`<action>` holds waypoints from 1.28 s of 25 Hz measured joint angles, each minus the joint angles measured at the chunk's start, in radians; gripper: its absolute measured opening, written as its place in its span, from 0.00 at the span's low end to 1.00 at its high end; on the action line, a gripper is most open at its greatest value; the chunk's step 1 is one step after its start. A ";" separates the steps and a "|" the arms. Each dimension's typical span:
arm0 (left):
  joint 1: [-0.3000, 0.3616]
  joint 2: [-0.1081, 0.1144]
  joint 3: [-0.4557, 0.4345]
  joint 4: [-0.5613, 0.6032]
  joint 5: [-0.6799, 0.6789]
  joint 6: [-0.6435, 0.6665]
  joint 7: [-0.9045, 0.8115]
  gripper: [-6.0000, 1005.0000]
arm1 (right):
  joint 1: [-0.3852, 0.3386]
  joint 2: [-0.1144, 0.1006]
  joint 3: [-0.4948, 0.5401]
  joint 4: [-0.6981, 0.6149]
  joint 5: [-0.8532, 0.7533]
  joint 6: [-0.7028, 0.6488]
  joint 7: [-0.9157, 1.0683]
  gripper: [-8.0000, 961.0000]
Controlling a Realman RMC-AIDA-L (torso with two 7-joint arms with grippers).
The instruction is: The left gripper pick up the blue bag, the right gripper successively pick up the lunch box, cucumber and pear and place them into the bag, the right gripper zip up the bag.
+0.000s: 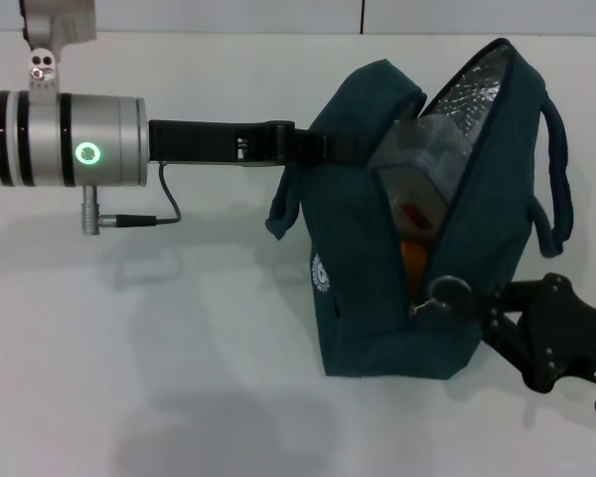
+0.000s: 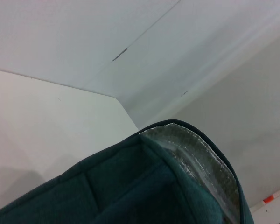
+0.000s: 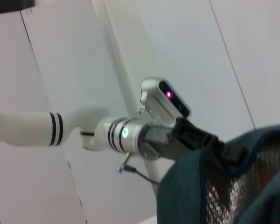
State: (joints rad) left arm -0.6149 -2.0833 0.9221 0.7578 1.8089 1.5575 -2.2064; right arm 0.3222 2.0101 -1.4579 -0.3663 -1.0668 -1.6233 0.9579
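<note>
The right gripper (image 1: 474,301) has its fingers closed on the ring zipper pull (image 1: 445,291) at the low end of the blue bag's (image 1: 368,248) open zip. The bag stands on the white surface (image 1: 179,378), lunch box (image 1: 422,159) and something orange inside. Farther back, the left gripper (image 1: 323,147) grasps the bag's top rim.

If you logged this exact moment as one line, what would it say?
stage: zipping | left gripper: grips blue bag rim | right gripper: at ring zipper pull | bag: partly open, lunch box inside
</note>
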 joint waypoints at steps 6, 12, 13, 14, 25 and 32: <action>0.002 -0.002 -0.001 0.000 -0.001 0.000 0.024 0.13 | 0.014 0.004 -0.002 -0.001 0.069 -0.043 -0.037 0.01; 0.006 -0.003 -0.001 0.000 -0.002 -0.002 0.040 0.13 | 0.030 0.008 -0.009 0.003 0.124 -0.065 -0.061 0.01; 0.007 -0.003 -0.001 0.000 -0.002 -0.003 0.043 0.13 | 0.032 0.009 -0.009 0.003 0.124 -0.065 -0.061 0.01; 0.008 -0.003 -0.001 0.000 -0.003 -0.004 0.046 0.13 | 0.034 0.009 -0.009 0.003 0.125 -0.065 -0.061 0.01; 0.063 -0.006 0.006 -0.001 -0.130 0.001 0.191 0.13 | 0.038 0.010 -0.009 0.003 0.121 -0.058 -0.062 0.01; 0.099 -0.006 0.008 -0.012 -0.242 0.061 0.344 0.18 | 0.043 0.010 -0.008 0.001 0.123 -0.057 -0.074 0.01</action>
State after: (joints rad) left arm -0.5157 -2.0892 0.9302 0.7460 1.5668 1.6187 -1.8626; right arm 0.3651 2.0201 -1.4664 -0.3649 -0.9435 -1.6804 0.8841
